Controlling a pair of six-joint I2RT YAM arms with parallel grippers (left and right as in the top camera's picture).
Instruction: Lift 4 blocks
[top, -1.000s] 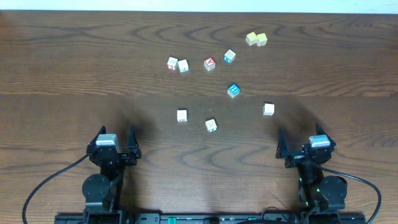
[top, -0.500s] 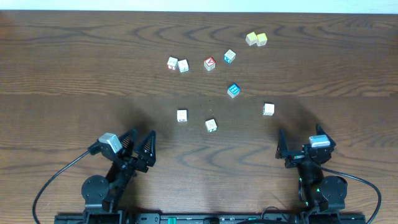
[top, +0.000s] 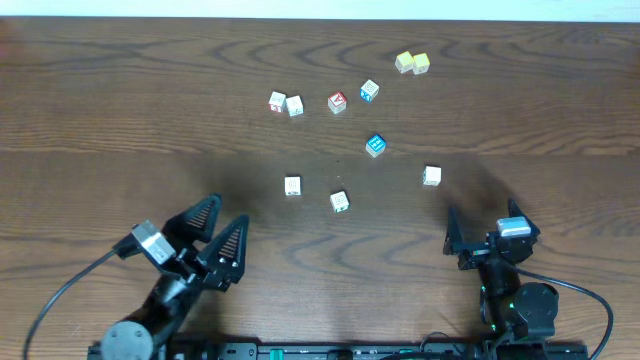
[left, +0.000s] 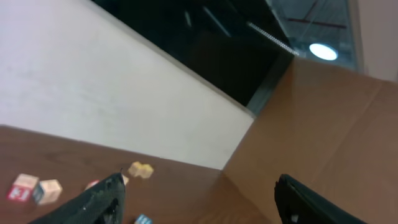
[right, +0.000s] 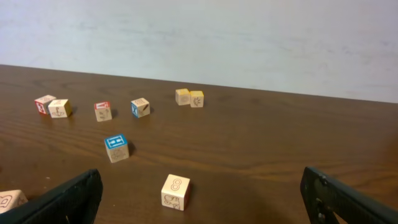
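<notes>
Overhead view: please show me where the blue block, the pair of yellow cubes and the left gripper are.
blue block (top: 375, 145), overhead view, on its top face.
pair of yellow cubes (top: 405, 62), overhead view, on the top face of one cube.
left gripper (top: 230, 208), overhead view, midway between its open fingertips.

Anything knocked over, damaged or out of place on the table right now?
Nothing stands out. The blue block and the cream blocks near it sit flat on the table, apart, none visibly damaged. Left claw and right claw are open and empty.
</notes>
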